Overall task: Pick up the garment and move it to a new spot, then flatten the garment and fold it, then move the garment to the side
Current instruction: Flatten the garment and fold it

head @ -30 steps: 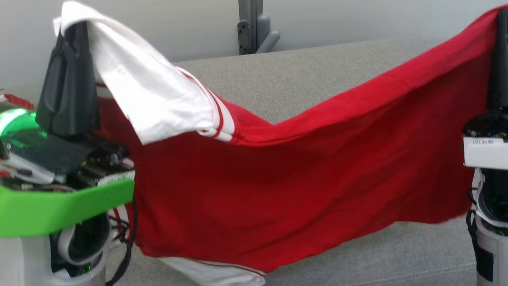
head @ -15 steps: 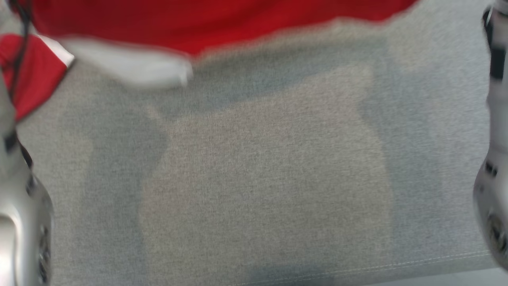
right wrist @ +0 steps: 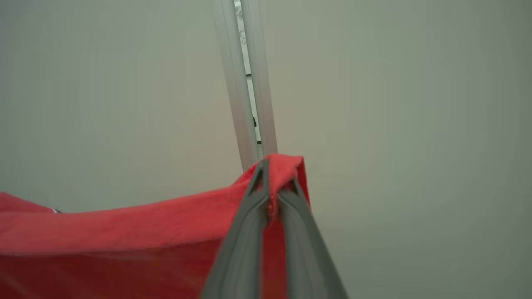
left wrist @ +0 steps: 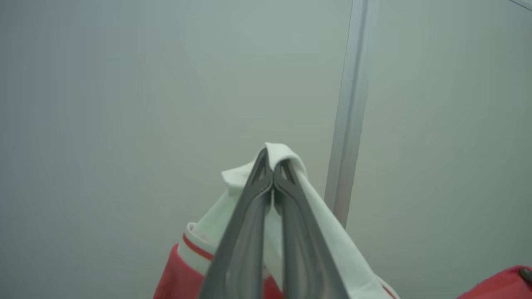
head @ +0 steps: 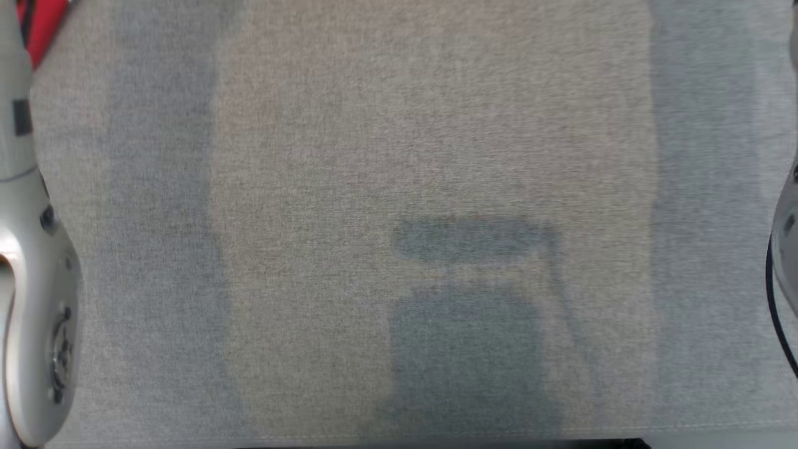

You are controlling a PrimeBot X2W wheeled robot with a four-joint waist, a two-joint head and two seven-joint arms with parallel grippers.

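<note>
red, white-sleeved garment point(right wrist: 124, 236) aloft

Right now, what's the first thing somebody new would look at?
Probably the bright red garment, pinched at one edge by the shut right gripper and held up before a pale wall. Its white sleeve is clamped in the shut left gripper. The head view looks down on a grey fabric surface with soft shadows.

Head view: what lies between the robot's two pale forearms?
Shadows aside, in the head view the grey surface is bare between the left forearm and right forearm. A sliver of red garment sits top left.
</note>
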